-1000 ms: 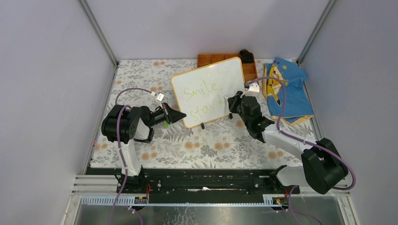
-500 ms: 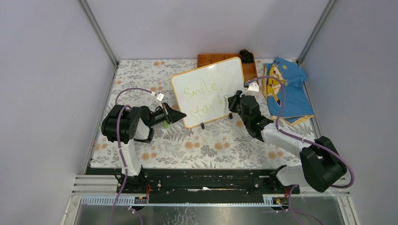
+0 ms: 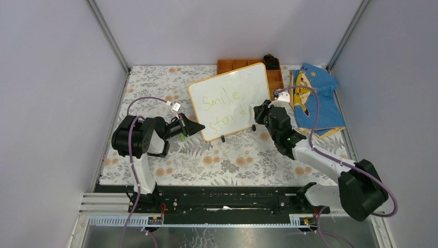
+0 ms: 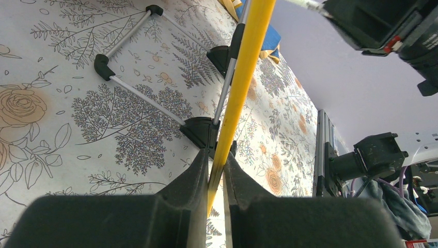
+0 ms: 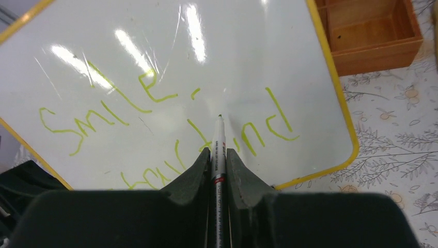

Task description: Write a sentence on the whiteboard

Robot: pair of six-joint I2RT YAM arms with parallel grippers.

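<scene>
The whiteboard (image 3: 232, 98) stands tilted on its black feet on the flowered table cover. The yellow-green sentence (image 3: 222, 103) runs across it in two lines, "Smile" above "stay kind" (image 5: 155, 103). My left gripper (image 3: 199, 126) is shut on the board's yellow frame (image 4: 243, 77) at its lower left corner. My right gripper (image 3: 256, 111) is shut on a white marker (image 5: 218, 144). The marker's tip is at the whiteboard (image 5: 243, 46), within the second line; I cannot tell whether it touches.
An orange compartment tray (image 3: 237, 64) sits behind the board with a black object (image 3: 272, 61) at its right end. A blue cartoon-print cloth (image 3: 312, 101) lies to the right. The board's wire stand legs (image 4: 134, 90) rest on the cover. Enclosure walls stand on three sides.
My right arm has shifted a little to the right along the board with the marker. The left arm and the board have not moved.
</scene>
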